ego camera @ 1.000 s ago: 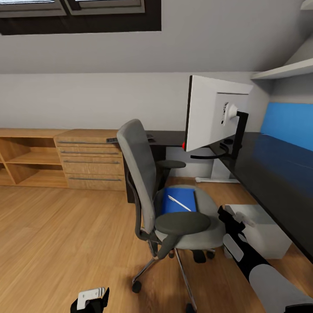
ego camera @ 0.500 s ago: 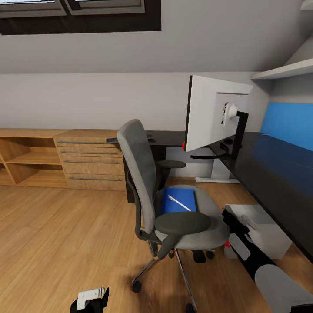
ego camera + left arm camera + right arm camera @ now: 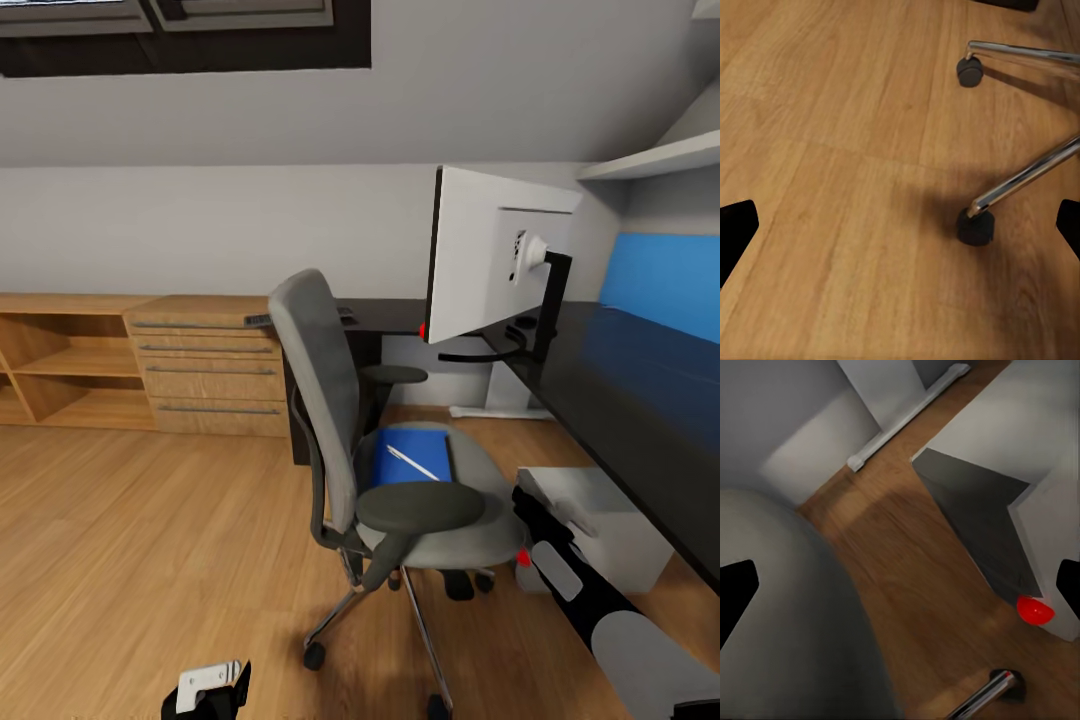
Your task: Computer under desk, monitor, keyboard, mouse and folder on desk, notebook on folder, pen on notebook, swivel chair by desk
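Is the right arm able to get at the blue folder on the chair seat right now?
Probably yes. The right gripper sits low beside the seat of the swivel chair, and the folder lies open from above, though the near armrest partly crowds the path.

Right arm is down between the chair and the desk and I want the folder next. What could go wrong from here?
1. The right gripper sits low beside the swivel chair; a nudge could roll it on its casters.
2. The pen lies loose on the folder; tilting the folder may drop it.
3. The near armrest and the desk edge crowd the reach.
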{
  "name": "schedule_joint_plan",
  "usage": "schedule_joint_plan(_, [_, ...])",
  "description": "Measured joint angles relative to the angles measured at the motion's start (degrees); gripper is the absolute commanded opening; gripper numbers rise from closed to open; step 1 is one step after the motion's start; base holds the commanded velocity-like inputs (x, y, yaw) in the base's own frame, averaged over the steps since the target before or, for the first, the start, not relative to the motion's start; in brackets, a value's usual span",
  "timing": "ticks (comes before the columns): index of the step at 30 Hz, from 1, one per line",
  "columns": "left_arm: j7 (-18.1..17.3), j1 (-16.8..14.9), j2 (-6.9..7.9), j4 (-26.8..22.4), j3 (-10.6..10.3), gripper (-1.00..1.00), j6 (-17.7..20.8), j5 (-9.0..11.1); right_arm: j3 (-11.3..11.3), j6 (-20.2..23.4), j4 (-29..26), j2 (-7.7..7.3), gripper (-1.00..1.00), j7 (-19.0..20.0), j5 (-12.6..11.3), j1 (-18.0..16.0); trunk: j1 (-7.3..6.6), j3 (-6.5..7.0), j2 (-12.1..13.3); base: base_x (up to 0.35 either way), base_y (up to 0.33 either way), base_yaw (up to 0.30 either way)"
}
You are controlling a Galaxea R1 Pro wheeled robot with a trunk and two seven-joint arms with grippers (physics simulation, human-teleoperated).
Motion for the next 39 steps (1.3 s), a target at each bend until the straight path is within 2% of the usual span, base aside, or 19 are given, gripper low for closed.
schedule_joint_plan(4, [0.05, 0.01, 0.00, 0.00, 0.03, 1.00, 0.01, 0.05, 0.00, 0.01, 0.06, 0.00, 1.00, 0.01, -0.01, 0.00, 0.50, -0.80, -0.84, 0.000, 0.000, 0.000])
schedule_joint_plan(16, [0.00, 0.00, 0.00, 0.00, 0.07, 1.00, 0.01, 0.07, 0.01, 0.01, 0.09, 0.08, 1.00, 0.12, -0.08, 0.00, 0.50, -0.81, -0.84, 0.000, 0.000, 0.000])
schedule_joint_plan(27, [0.11, 0.03, -0.06, 0.00, 0.06, 1.00, -0.07, 0.03, 0.35, 0.04, 0.06, 0.36, 1.00, 2.47, 0.06, -0.03, 0.49, -0.80, -0.85, 0.000, 0.000, 0.000])
schedule_joint_plan(39, [0.39, 0.02, -0.15, 0.00, 0.01, 1.00, -0.07, 0.05, 0.47, 0.22, 0.04, 0.45, 1.00, 2.83, 0.21, -0.05, 0.49, -0.80, -0.85, 0.000, 0.000, 0.000])
